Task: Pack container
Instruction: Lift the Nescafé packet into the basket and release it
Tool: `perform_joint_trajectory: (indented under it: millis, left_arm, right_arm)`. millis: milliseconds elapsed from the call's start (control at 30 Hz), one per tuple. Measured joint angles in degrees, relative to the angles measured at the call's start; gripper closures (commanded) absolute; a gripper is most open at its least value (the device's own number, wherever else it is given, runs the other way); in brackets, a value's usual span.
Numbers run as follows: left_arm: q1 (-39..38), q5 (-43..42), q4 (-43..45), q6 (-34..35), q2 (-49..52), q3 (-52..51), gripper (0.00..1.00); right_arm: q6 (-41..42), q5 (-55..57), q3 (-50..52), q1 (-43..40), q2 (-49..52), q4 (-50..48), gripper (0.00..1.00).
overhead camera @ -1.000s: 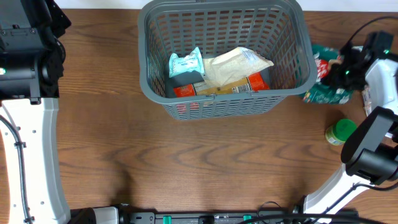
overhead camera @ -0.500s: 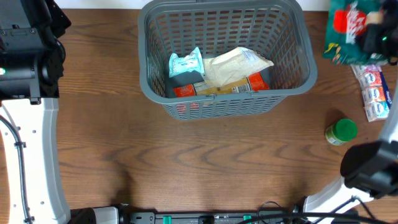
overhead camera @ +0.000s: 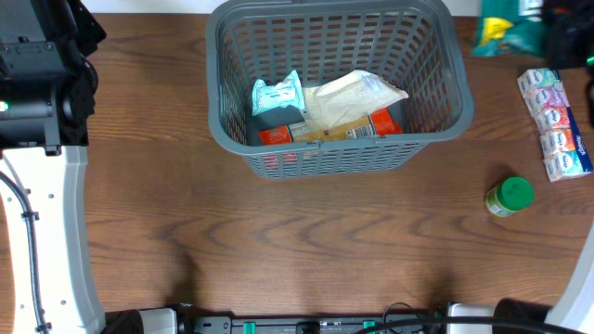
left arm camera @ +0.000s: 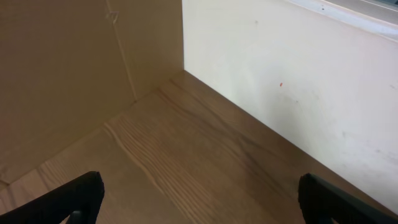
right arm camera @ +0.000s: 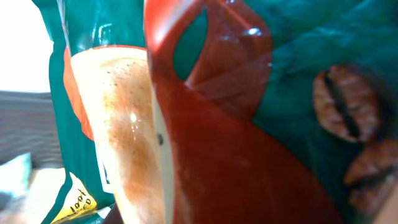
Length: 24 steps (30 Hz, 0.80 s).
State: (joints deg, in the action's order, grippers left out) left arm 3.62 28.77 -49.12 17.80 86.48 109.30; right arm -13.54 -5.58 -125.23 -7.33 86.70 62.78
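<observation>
Closest in, the right gripper (overhead camera: 562, 30) is clamped on a green coffee bag (right arm camera: 292, 68), whose printed red cup and coffee beans fill the wrist view. From overhead the bag pokes out to the gripper's left, just outside the far right corner of the container (overhead camera: 325, 158). Just on the near side of the gripper, a strip of tissue packs (overhead camera: 554, 125) lies flat on the table (overhead camera: 306, 241). To the gripper's left the container stands upright on the table, holding a pale blue packet (overhead camera: 278, 93) and a cream bag (overhead camera: 357, 93), with a red box (overhead camera: 380, 123) beneath them. Nearer the robot than the tissues, well apart from the container, stands a green-lidded jar (overhead camera: 510, 195). Far across at the table's left side, the left gripper (left arm camera: 202, 202) hangs with its jaws spread wide over wood grain, near a white wall (left arm camera: 298, 81).
</observation>
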Motion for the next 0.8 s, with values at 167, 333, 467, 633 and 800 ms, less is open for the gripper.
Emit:
perform_joint_trajectory:
  millis: [167, 333, 467, 633, 800]
  left_arm:
    - [0.0, 0.0, 0.0, 0.0, 0.0, 0.0, 0.01]
    - [0.0, 0.0, 0.0, 0.0, 0.0, 0.0, 0.01]
    - [0.0, 0.0, 0.0, 0.0, 0.0, 0.0, 0.01]
    - [0.0, 0.0, 0.0, 0.0, 0.0, 0.0, 0.01]
    - [0.0, 0.0, 0.0, 0.0, 0.0, 0.0, 0.01]
  right_arm:
    - [-0.9, -0.9, -0.3, 8.8, -0.4, 3.2, 0.99]
    - [-1.3, -0.8, -0.3, 15.1, 2.1, 7.4, 0.98]
    - [-1.3, -0.4, -0.3, 18.6, 5.7, 11.2, 0.99]
    - [0.0, -0.1, -0.3, 20.7, 11.6, 13.6, 0.98]
    - [5.6, 2.3, -0.3, 20.9, 16.4, 15.6, 0.99]
